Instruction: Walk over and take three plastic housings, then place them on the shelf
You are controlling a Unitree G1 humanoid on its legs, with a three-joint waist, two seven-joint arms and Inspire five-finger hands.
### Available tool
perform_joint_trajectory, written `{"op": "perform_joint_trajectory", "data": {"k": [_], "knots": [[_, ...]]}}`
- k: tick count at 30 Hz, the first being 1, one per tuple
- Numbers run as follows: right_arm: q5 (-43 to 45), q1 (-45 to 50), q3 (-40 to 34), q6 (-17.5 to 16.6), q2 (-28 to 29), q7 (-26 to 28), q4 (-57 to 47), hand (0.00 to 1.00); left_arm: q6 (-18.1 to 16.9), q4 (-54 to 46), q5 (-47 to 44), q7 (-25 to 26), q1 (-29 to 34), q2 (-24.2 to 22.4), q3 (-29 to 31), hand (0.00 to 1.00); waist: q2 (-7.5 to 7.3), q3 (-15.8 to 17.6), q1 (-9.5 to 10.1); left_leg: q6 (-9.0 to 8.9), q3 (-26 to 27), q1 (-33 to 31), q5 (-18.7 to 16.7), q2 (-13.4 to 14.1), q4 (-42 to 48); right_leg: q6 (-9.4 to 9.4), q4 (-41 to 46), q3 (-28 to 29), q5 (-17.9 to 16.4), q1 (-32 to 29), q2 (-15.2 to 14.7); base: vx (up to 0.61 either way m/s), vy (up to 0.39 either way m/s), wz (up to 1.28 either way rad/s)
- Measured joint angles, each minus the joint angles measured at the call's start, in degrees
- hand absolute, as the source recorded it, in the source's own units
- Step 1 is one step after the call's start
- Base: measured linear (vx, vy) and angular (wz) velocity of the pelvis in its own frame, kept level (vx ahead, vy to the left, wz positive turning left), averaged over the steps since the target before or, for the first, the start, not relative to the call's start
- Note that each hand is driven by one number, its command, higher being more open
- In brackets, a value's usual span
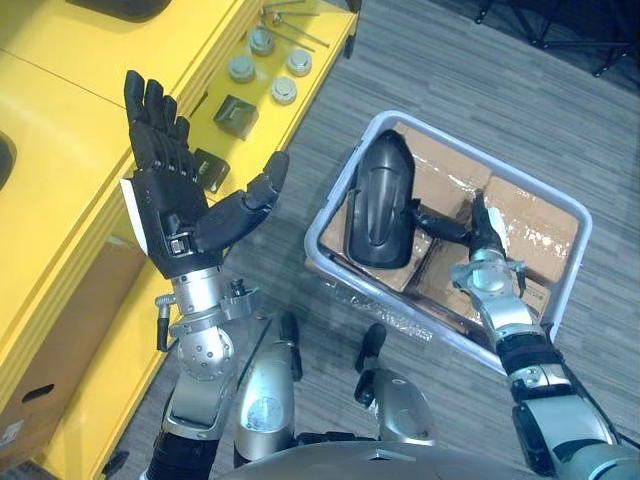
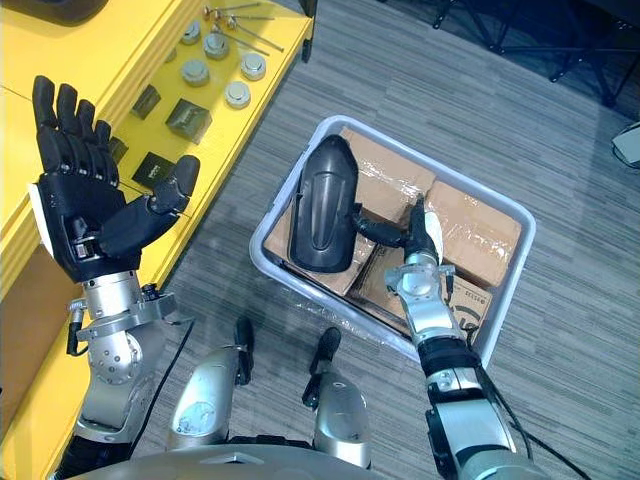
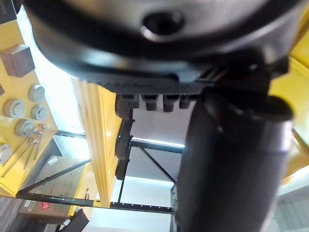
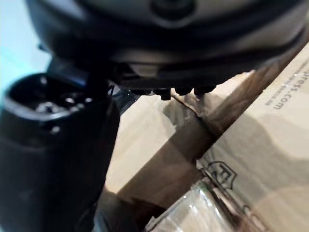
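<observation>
Left hand (image 1: 170, 205): raised, palm facing inward, over the front edge of the yellow shelf (image 1: 60, 130). Its fingers are straight and together and the thumb is spread to the side, so the hand is released and holds nothing. The left wrist view agrees: the finger row is uncurled, with nothing between it and the thumb.

Right hand (image 1: 482, 240): lowered into the grey bin (image 1: 380, 308), which stands on the striped grey floor (image 1: 470, 70) beside the shelf. The hand is over the cardboard boxes (image 1: 530, 225) that fill the bin. Its fingers point away from the robot and look straight. The thumb stretches sideways toward the black plastic housing (image 1: 380, 205) and its tip reaches the housing's edge. I cannot tell whether it touches. No fingers wrap the part, so I read this hand as relaxed and not grasping. In the right wrist view, cardboard and clear tape lie just past the fingers.

Housing: one is seen, a long rounded black shell. It lies on the boxes at the bin's side nearest the shelf, with its narrow end toward the bin's far corner.

Lower shelf board, far end near the front edge:
- A cluster of round metal parts (image 1: 284, 90).
- A few long bolts (image 1: 295, 30) beyond the round parts.
- Small dark blocks (image 1: 236, 114) nearer the robot, one of them just beside the left hand's fingers.

A brown carton (image 1: 60, 310) sits under the shelf's top board.
</observation>
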Motion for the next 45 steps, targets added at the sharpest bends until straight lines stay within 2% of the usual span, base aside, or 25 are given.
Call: {"op": "perform_joint_trajectory", "data": {"k": [5, 8, 11, 15, 18, 22, 28, 30, 32, 33, 36, 39, 40, 42, 43, 44, 45], "knots": [[-6.7, -6.0, 2.3, 2.1, -3.1, 1.3, 6.6, 0.00, 0.1, 0.7, 0.0, -0.8, -0.9, 0.0, -0.4, 1.00, 0.00, 0.0, 0.96, -0.08, -0.5, -0.4, 0.4, -0.1, -0.1, -0.11, 0.0, -0.4, 0.2, -0.2, 0.0, -0.04, 0.004, 0.05], [-11.4, -11.1, 3.8, 3.7, -6.5, 2.4, 12.1, 0.00, 0.1, 2.0, 0.0, -1.3, -2.0, 0.2, -1.2, 1.00, 0.28, 0.2, 1.63, -0.32, -1.5, -1.0, 1.9, -0.3, -1.3, -0.39, -0.2, -1.5, 0.4, -0.5, -0.1, -0.07, -0.010, 0.19], [-15.9, -14.3, 6.2, 4.5, -8.9, 3.6, 14.3, 0.00, 0.1, 4.2, -0.2, -1.3, -2.6, 0.3, -1.2, 1.00, 1.23, 0.7, 1.94, -0.62, -1.8, -0.9, 3.5, -0.5, -3.2, -0.89, -0.7, -2.1, 0.8, -0.9, -0.1, -0.06, -0.015, 0.07], [-17.3, -15.4, 7.9, 4.9, -9.6, 5.7, 14.8, 0.00, 0.1, 5.0, -0.2, -1.7, -2.6, 0.3, -1.6, 1.00, 2.52, 1.5, 1.87, -1.19, -2.4, -0.7, 4.9, -0.1, -4.6, -1.24, -1.1, -2.8, 1.1, -0.9, 0.5, -0.05, -0.029, 0.06], [-17.7, -15.2, 9.7, 4.1, -7.8, 7.7, 14.4, 0.00, 0.1, 5.0, -0.2, -2.4, -2.5, 0.3, -1.9, 1.00, 3.23, 1.8, 1.85, -1.46, -2.3, 0.1, 6.0, -0.1, -6.2, -1.46, -1.1, -2.7, 1.2, -0.9, 0.7, -0.01, -0.007, 0.00], [-19.8, -13.2, 9.4, 4.3, -6.3, 8.4, 11.9, 0.00, 0.1, 4.9, -0.2, -3.1, -2.3, 0.2, -2.4, 1.00, 3.28, 1.7, 2.19, -1.72, -2.3, 1.2, 6.4, 0.0, -7.2, -1.63, -1.1, -2.8, 1.1, -0.2, 0.8, -0.01, 0.004, 0.01], [-25.5, -3.4, 7.6, 2.9, -6.3, 7.8, 3.1, 0.00, 0.1, 2.7, -2.0, -4.5, 1.8, -0.7, -0.8, 1.00, 3.25, 1.7, 1.68, -1.65, -2.1, 2.9, 6.8, -0.4, -8.7, -1.74, -1.0, -2.8, 0.9, 0.7, 0.4, -0.01, 0.031, 0.00], [-27.3, 0.9, 6.9, 2.0, -5.8, 6.9, -1.0, 0.00, 0.3, 2.7, -5.4, -6.7, 2.8, -0.8, -0.6, 1.00, 3.22, 1.7, 1.32, -1.65, -1.5, 4.6, 6.9, -0.6, -9.7, -1.70, -1.1, -2.7, 0.9, 1.7, 0.2, 0.02, 0.034, -0.09], [-29.1, 4.7, 5.4, 1.4, -4.6, 5.1, -4.8, 0.00, 2.2, 2.7, -9.7, -10.7, 3.1, -0.7, -0.7, 1.00, 3.07, 1.6, 1.00, -1.67, -1.0, 5.5, 6.9, -0.7, -10.3, -1.60, -1.2, -2.6, 0.8, 2.3, 0.2, 0.01, 0.029, -0.10], [-29.4, 6.9, 5.1, 0.4, -4.3, 4.1, -7.3, 0.00, 5.3, 2.9, -12.2, -14.5, 3.1, -0.6, -1.1, 1.00, 2.84, 1.5, 0.80, -1.69, -0.5, 6.0, 7.0, -0.7, -10.9, -1.58, -1.2, -2.3, 0.8, 2.3, 0.2, 0.01, 0.025, -0.11], [-31.2, 9.4, 4.9, -0.9, -4.3, 4.0, -10.5, 0.00, 11.4, 4.9, -12.1, -19.7, 3.0, 0.2, -2.2, 1.00, 2.52, 1.0, 0.06, -1.67, 0.4, 7.3, 7.0, -0.7, -11.5, -1.51, -1.3, -1.5, 0.8, 3.0, 0.1, 0.01, 0.021, -0.15], [-32.3, 13.3, 3.9, -2.0, -3.9, 3.9, -14.5, 0.00, 21.1, 10.5, -13.8, -25.3, 2.8, 2.9, -5.8, 1.00, 1.84, -3.2, -1.62, -1.83, 1.7, 8.6, 6.8, -0.7, -12.2, -1.30, -1.8, -0.5, 0.9, 3.3, 0.2, 0.04, 0.022, -0.27], [-34.5, 14.4, 3.5, -3.3, -3.9, 2.6, -15.8, 0.00, 28.5, 14.7, -18.6, -30.7, 2.1, 4.1, -7.3, 1.00, 1.53, -5.2, -2.73, -2.06, 3.5, 10.9, 6.1, -0.4, -12.4, -1.20, -2.0, 1.3, 0.9, 4.6, 0.3, 0.04, 0.030, -0.53], [-35.9, 15.2, 3.3, -4.3, -3.9, 0.4, -15.7, 0.00, 33.6, 18.0, -23.2, -35.2, 1.3, 6.0, -9.5, 1.00, 1.45, -7.9, -3.73, -2.14, 5.0, 12.3, 5.4, -0.1, -12.3, -1.04, -2.5, 2.7, 0.9, 5.4, 0.5, 0.00, 0.016, -0.48], [-35.9, 15.4, 3.3, -4.4, -4.0, 0.0, -15.7, 0.00, 34.5, 18.5, -24.4, -35.9, 1.0, 6.3, -10.2, 1.00, 1.46, -8.3, -3.75, -2.26, 5.3, 12.7, 5.2, 0.0, -12.3, -1.00, -2.6, 3.1, 0.9, 5.6, 0.6, -0.02, -0.009, -0.35], [-36.3, 16.0, 3.3, -4.5, -4.0, -0.8, -15.4, 0.00, 37.2, 20.1, -27.3, -36.9, -0.6, 7.1, -11.5, 1.00, 1.53, -9.2, -3.93, -2.40, 5.8, 13.8, 4.9, 0.3, -12.2, -0.92, -3.1, 3.6, 1.0, 6.6, 0.9, -0.03, -0.015, -0.23], [-36.5, 16.1, 3.4, -4.5, -4.0, -0.9, -15.0, 0.00, 37.9, 21.0, -28.0, -37.4, -1.3, 7.3, -11.7, 1.00, 1.60, -9.8, -4.16, -2.43, 5.9, 14.1, 4.9, 0.4, -12.2, -0.92, -3.1, 3.7, 1.0, 6.9, 1.0, -0.05, -0.021, -0.17]]}}
